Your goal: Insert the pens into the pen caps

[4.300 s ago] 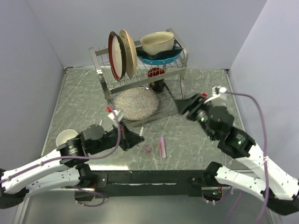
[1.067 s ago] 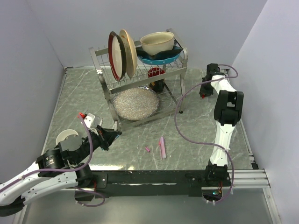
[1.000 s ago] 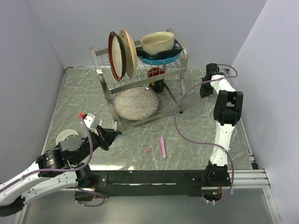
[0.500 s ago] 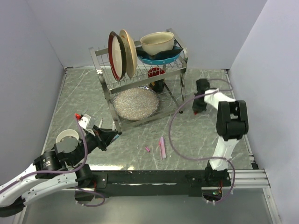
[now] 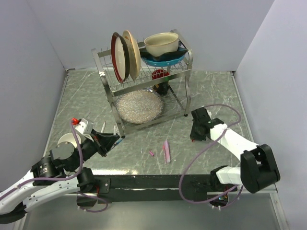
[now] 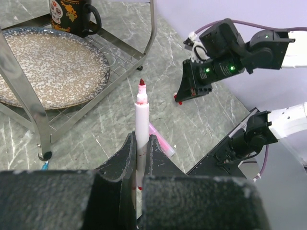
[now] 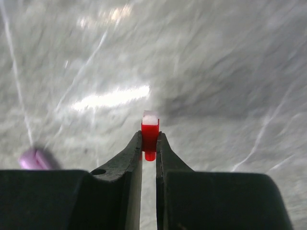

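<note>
My left gripper is shut on a whitish pen that stands upright, its red tip pointing away from me. In the top view this gripper hovers near the rack's front left foot. My right gripper is shut on a small red pen cap, held low over the table right of centre. Between the arms a salmon pink pen lies on the table with a small pink cap beside it. A blue bit lies by the rack foot.
A metal dish rack with plates and a bowl stands at the back, with a speckled plate and a dark mug on its lower shelf. A white cup sits at the left. A purple cable loops over the right side.
My right arm has swung from the far right back corner down towards the table's middle, the red cap now in its jaws. The left arm has drawn back slightly leftward with the pen.
</note>
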`<action>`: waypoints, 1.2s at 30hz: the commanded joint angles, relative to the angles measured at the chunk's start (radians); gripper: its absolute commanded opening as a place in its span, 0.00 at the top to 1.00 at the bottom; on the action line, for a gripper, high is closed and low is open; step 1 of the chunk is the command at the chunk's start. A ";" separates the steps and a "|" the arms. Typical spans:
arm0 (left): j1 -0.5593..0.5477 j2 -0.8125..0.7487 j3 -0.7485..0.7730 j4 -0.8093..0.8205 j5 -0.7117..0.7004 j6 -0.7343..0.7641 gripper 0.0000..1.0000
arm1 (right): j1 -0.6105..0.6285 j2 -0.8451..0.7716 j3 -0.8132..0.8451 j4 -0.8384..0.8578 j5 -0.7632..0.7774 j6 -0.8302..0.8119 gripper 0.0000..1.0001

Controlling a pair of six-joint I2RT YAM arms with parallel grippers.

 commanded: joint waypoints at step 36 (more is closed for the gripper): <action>0.004 -0.024 0.002 0.013 -0.003 0.000 0.99 | 0.122 0.191 0.023 0.011 0.150 0.087 0.80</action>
